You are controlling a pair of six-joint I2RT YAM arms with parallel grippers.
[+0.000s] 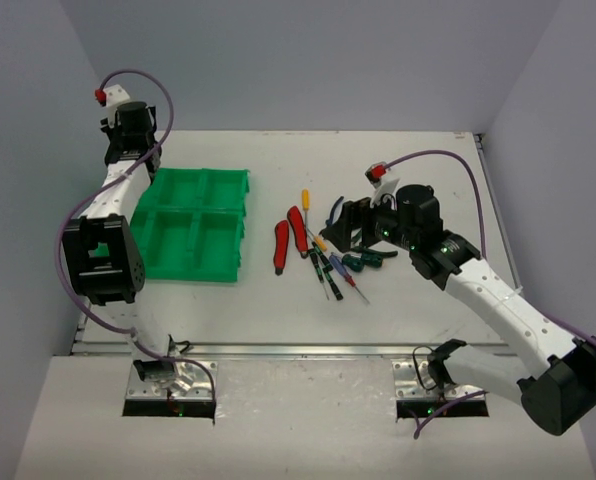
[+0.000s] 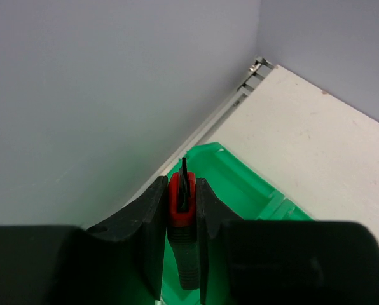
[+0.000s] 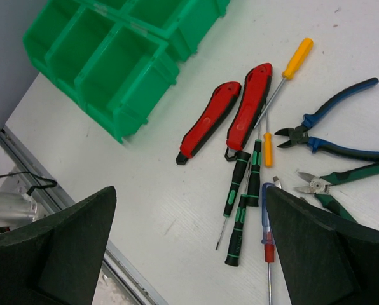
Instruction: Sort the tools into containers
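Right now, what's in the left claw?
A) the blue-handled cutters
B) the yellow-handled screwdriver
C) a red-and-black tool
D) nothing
C: in the left wrist view the left claw is shut on a red-and-black tool above the green bin, while the yellow-handled screwdriver and the blue-handled cutters lie loose under the right wrist camera.

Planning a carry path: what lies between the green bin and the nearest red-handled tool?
Only bare white table, in top and right wrist views, between green divided plastic bin and red-handled tool.
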